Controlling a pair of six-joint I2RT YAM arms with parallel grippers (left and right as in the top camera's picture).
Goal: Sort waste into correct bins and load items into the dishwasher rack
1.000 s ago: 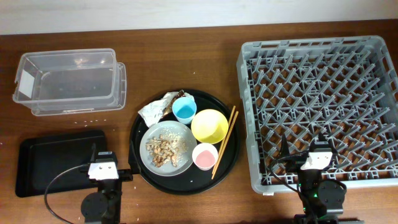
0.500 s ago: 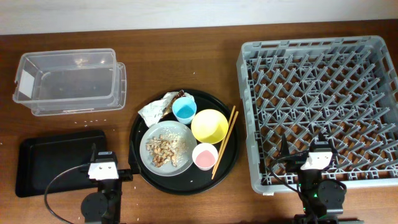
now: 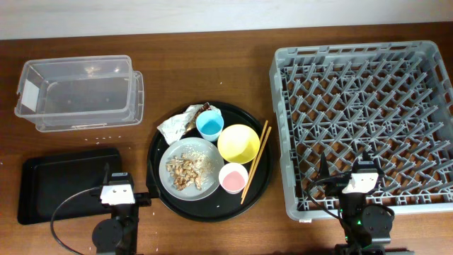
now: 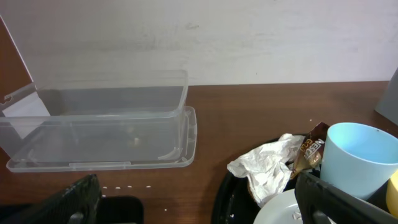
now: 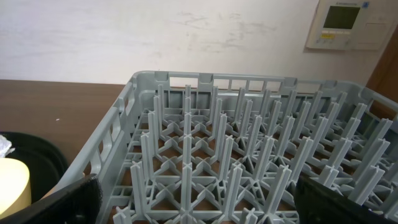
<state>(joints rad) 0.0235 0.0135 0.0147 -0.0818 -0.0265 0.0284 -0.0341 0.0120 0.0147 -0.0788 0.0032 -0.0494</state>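
Note:
A round black tray (image 3: pixel 159 195) holds a crumpled white wrapper with a brown scrap (image 3: pixel 180 122), a blue cup (image 3: pixel 210 126), a yellow bowl (image 3: pixel 238 143), a pink cup (image 3: pixel 233 178), wooden chopsticks (image 3: pixel 256 161) and a grey plate (image 3: pixel 207 150) with beige food scraps (image 3: pixel 185 169). The clear box (image 3: pixel 78 93) is at the back left, the shallow black tray (image 3: pixel 60 182) at the front left. The grey rack (image 3: pixel 361 120) is on the right. My left gripper (image 4: pixel 199 202) is open and empty, held well above the table by the shallow black tray's right end. My right gripper (image 5: pixel 196 202) is open and empty over the rack's (image 5: pixel 249 143) front edge.
The wooden table (image 3: pixel 212 71) reaches back to a white wall. White crumbs lie on the wood in front of the clear box (image 4: pixel 99 124). The yellow bowl's edge (image 5: pixel 13 186) shows left of the rack in the right wrist view.

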